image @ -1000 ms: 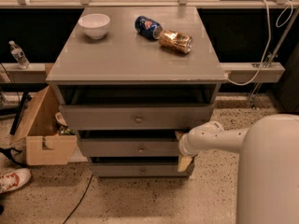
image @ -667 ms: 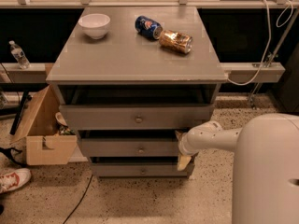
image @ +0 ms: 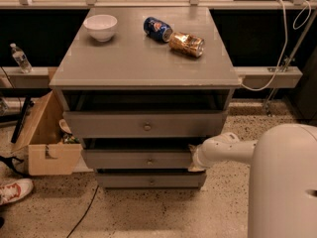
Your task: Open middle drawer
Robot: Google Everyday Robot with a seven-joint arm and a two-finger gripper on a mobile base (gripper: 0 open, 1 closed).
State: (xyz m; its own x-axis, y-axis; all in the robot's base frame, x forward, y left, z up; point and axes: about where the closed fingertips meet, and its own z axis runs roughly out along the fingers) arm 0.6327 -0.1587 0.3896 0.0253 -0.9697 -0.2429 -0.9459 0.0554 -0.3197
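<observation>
The grey cabinet has three drawer fronts, each with a small round brass knob. The middle drawer sits between the taller top front and the slim bottom front, and it stands slightly out from the cabinet, with a dark gap above it. My gripper is at the right end of the middle drawer's front, at the end of my white arm, which reaches in from the right. The gripper is well to the right of the middle knob.
On the cabinet top are a white bowl, a blue can and a brown can, both lying down. An open cardboard box stands on the floor at the left. A shoe and a black cable lie nearby.
The middle drawer has come out slightly further. My arm and gripper stay at the right end of the middle drawer, and my white body has shifted slightly left in view.
</observation>
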